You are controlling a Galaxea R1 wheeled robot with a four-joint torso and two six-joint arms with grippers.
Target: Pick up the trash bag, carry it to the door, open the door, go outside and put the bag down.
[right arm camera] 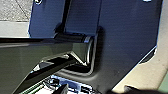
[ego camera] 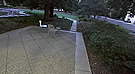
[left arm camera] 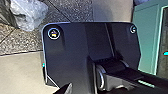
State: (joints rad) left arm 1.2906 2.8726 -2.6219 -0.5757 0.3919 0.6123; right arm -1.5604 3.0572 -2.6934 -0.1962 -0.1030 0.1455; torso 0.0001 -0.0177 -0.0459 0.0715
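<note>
A pale, see-through, crumpled trash bag (left arm camera: 30, 13) shows in the left wrist view against the speckled paving, with a darker part beside it. Whether it hangs or rests on the ground I cannot tell. Low in that same view is a dark piece of my left gripper (left arm camera: 65, 89); its hold on the bag cannot be made out. In the right wrist view my right gripper (right arm camera: 95, 89) has two dark tips standing well apart, nothing visible between them. The bag is away from these tips.
Outdoors, the tiled patio (ego camera: 38, 54) has a pale border (ego camera: 82, 64) along its right side. Chairs (ego camera: 51, 29) stand at its far end, with a narrow path (ego camera: 74, 25) beyond. Bushes (ego camera: 115, 43) line the right. A green panel (left arm camera: 147, 37) is close by. Pale shapes at far right are unclear.
</note>
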